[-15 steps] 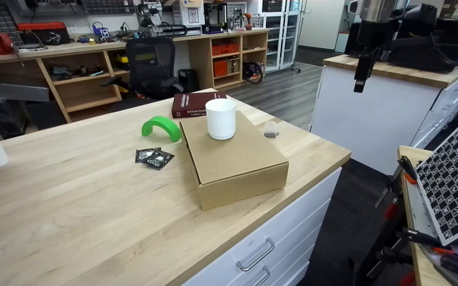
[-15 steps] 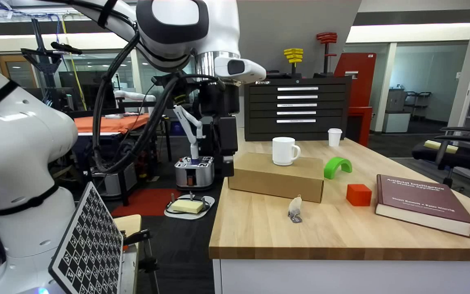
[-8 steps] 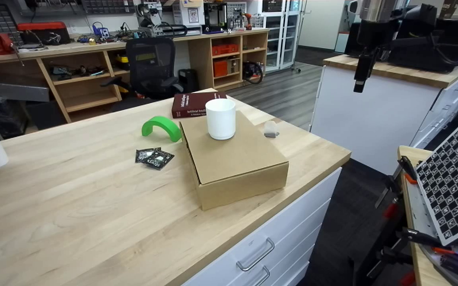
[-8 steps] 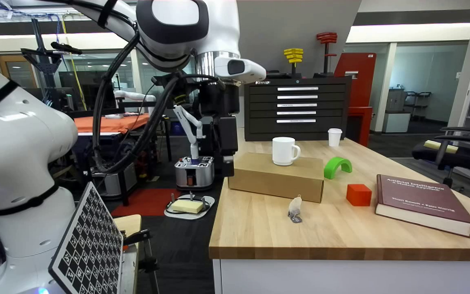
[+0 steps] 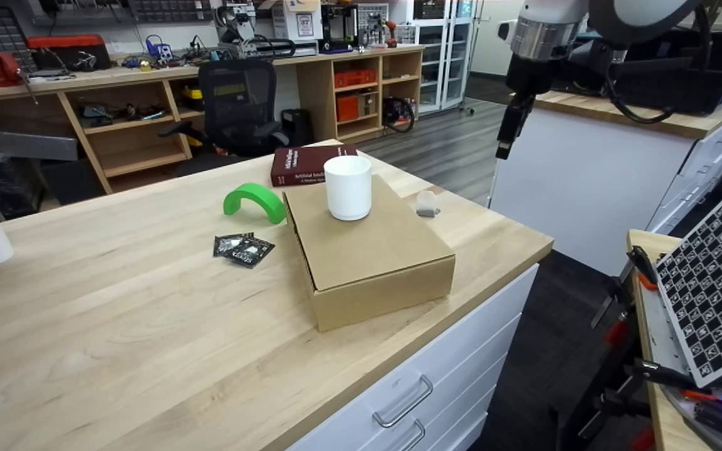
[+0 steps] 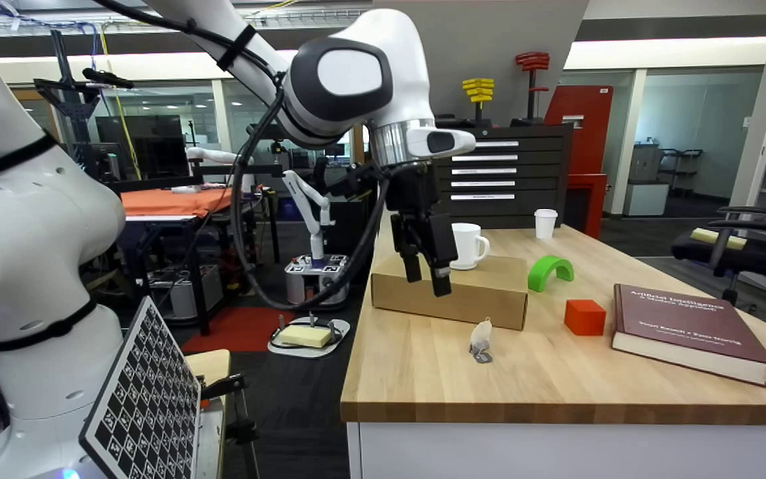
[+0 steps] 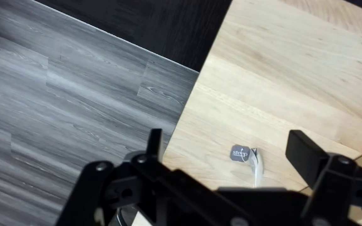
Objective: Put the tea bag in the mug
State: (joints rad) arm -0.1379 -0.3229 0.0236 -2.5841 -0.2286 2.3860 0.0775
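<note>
- End effector [image 6: 427,283]: spread wide, raised above tabletop [image 6: 556,376] level.
- Cardboard box [image 6: 479,299]: flat on the tabletop.
- White mug [image 6: 467,246]: upright on the box, handle to the right in an exterior view.
- Tea bag [image 6: 481,336]: resting on the tabletop near the box, apart from the mug and lower.
- White lidded cup [image 6: 545,225]: upright, farther back.
- Green arch [image 6: 541,273]: just beside the box.
- Red block [image 6: 584,318]: on the tabletop.
- Maroon book [image 6: 689,327]: flat, near the red block.
</note>
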